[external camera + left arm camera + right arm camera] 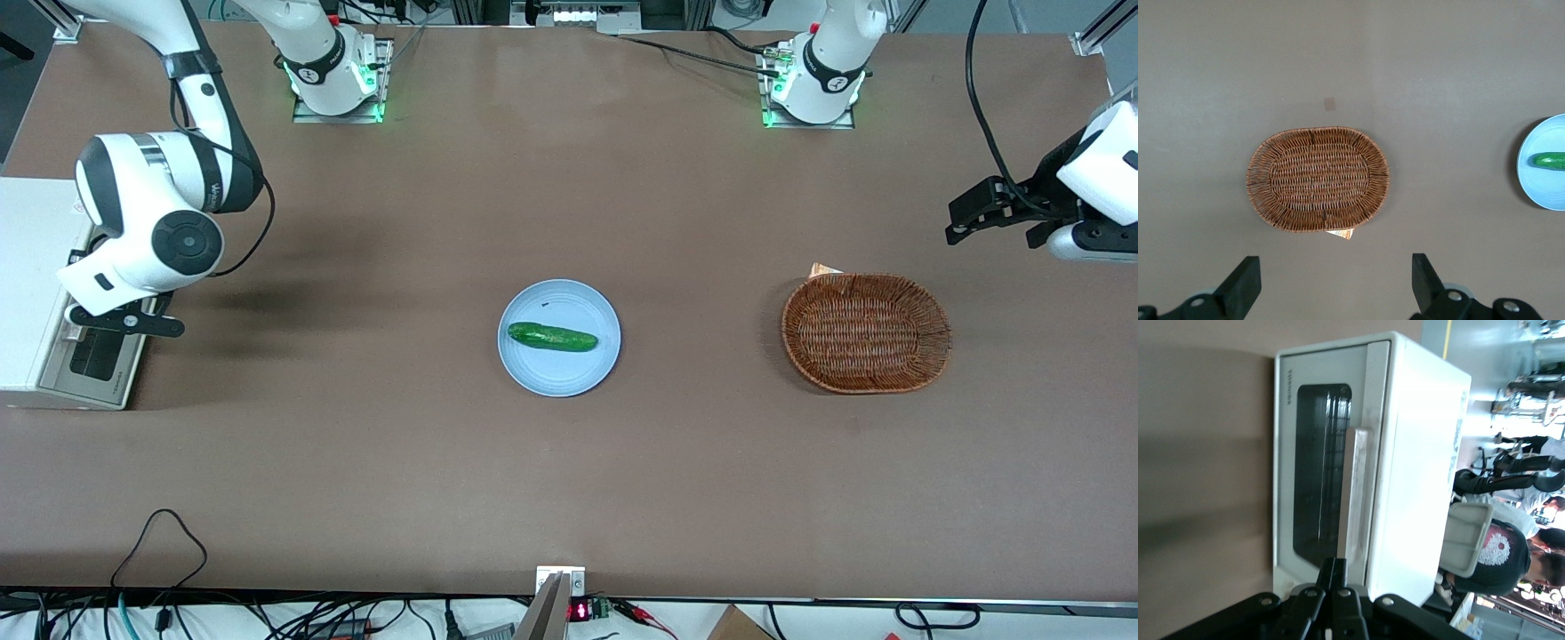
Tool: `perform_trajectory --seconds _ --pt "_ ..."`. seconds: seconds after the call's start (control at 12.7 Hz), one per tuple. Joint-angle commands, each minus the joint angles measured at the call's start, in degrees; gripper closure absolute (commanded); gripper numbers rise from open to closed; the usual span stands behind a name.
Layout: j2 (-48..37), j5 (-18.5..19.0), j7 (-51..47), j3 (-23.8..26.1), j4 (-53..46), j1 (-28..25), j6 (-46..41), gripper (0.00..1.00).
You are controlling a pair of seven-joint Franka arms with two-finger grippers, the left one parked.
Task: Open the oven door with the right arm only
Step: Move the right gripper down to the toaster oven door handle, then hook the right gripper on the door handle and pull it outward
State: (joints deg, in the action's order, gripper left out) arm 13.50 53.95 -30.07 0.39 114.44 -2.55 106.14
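The cream-white toaster oven [36, 267] stands at the working arm's end of the table. Its oven door [93, 356], grey-framed with a dark glass window, looks closed; in the right wrist view the door [1321, 473] lies flush with the oven body, and the pale bar handle [1355, 493] runs along it. The right arm [147, 213] reaches over the oven. Its black gripper [120, 322] hangs just above the door. In the right wrist view the gripper [1336, 572] is shut, its fingers pressed together, with the tips at one end of the bar handle.
A light blue plate [533, 369] holding a green cucumber [551, 337] sits mid-table. A brown wicker basket [867, 333] lies toward the parked arm's end and also shows in the left wrist view [1318, 179]. Cables run along the table edge nearest the camera.
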Motion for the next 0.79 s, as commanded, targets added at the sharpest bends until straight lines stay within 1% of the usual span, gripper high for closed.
perform_trajectory --seconds 0.0,0.08,0.16,0.24,0.47,0.71 --pt "-1.46 5.7 -2.01 0.31 2.18 3.51 5.29 1.0" --pt "-0.94 8.68 -3.92 0.31 2.62 4.48 6.09 1.0" --pt "-0.23 10.45 -6.38 0.31 3.06 4.75 6.53 1.0" --pt "0.47 11.34 -7.97 0.31 3.33 4.84 7.06 1.0" --pt "2.32 16.52 -12.63 0.31 3.59 5.97 7.32 1.0" --pt "3.2 17.76 -15.27 0.31 4.03 6.15 7.41 1.0"
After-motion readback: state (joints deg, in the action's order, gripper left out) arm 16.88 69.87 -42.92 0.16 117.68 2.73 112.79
